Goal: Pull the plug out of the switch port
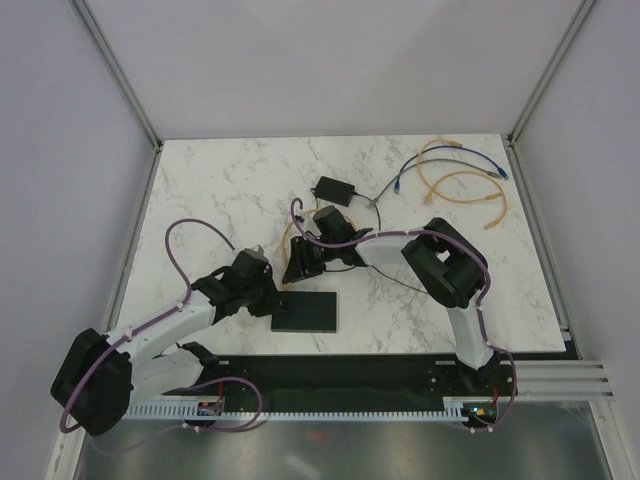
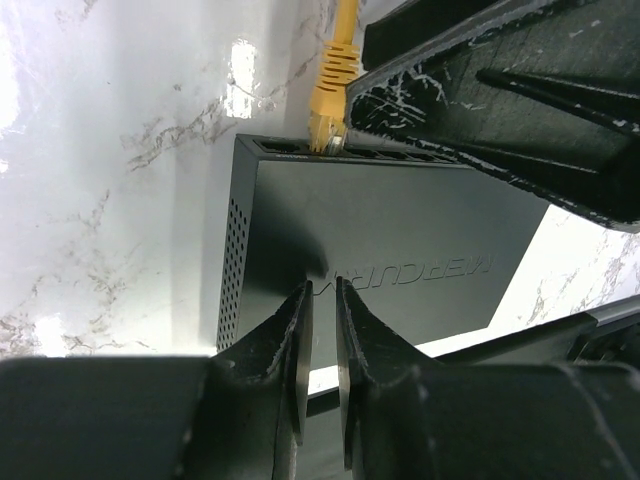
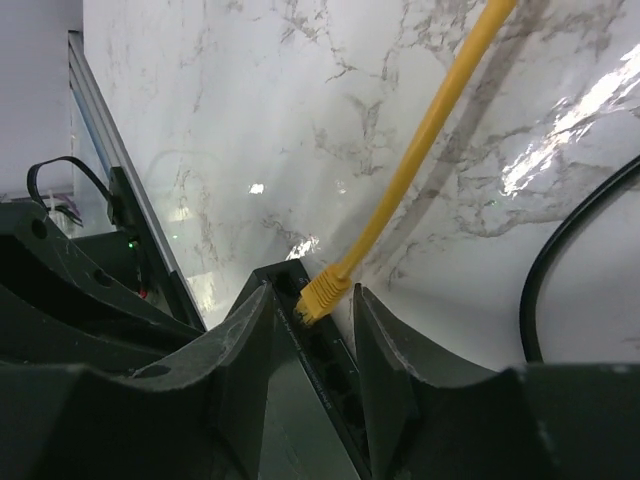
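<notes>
**A:** How do we hold the left side?

**B:** Our left arm (image 1: 165, 325) reaches forward and to the right from its base, stretched out low. The left gripper (image 1: 272, 297) points steeply down, tilted to the right. Its fingers (image 2: 295, 330) are drawn almost together, with only a thin slit between them.

**A:** And the right side?

**B:** Our right arm (image 1: 445, 265) rises from its base, folds at the elbow and runs its forearm leftward. The right gripper (image 1: 296, 270) tilts down and back toward the bases. Its fingers (image 3: 250, 340) stand parted with a clear gap.

**A:** Do our grippers touch?

**B:** No. They sit near each other but apart, the right one just beyond the left.
</notes>
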